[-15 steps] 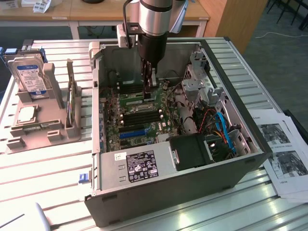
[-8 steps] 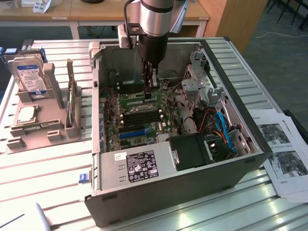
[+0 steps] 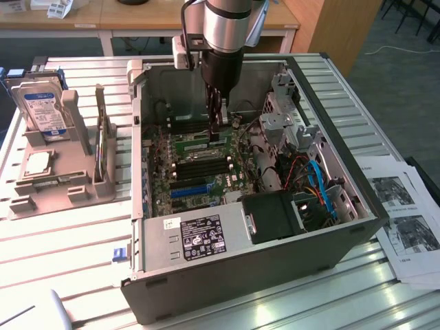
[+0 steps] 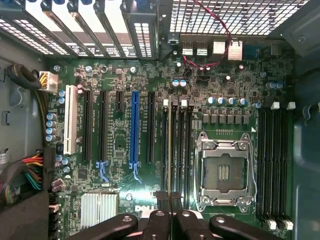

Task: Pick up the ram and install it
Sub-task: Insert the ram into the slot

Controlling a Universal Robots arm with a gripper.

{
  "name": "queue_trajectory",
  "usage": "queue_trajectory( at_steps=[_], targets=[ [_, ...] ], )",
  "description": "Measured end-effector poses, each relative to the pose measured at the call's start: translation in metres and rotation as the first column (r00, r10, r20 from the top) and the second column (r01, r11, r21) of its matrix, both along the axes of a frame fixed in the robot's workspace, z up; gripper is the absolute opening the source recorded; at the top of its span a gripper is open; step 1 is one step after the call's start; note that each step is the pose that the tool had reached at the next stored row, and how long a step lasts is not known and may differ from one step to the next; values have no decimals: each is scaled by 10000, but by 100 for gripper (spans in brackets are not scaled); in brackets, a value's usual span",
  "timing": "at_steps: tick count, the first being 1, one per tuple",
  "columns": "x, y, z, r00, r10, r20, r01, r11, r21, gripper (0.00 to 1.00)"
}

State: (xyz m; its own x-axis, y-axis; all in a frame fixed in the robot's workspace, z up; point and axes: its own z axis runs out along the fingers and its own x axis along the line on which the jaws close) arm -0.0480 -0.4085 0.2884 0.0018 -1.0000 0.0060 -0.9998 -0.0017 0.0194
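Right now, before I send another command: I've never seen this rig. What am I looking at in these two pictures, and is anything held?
The exterior view comes from a camera off the arm: one robot arm reaches down into an open computer case lying on a slatted table. The wrist view looks from the arm's wrist down at the motherboard. The gripper is shut and appears to pinch the ram, a thin green stick, low among the memory slots. On the exterior view's left, a grey holder carries a hard drive; printed papers lie on that view's right.
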Motion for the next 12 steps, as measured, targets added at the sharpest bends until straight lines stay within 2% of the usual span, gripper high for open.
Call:
queue_trajectory(
  at_steps=[12],
  targets=[
    [0,-1,-132,10000,-98,0,98,10000,1,11]
  ],
)
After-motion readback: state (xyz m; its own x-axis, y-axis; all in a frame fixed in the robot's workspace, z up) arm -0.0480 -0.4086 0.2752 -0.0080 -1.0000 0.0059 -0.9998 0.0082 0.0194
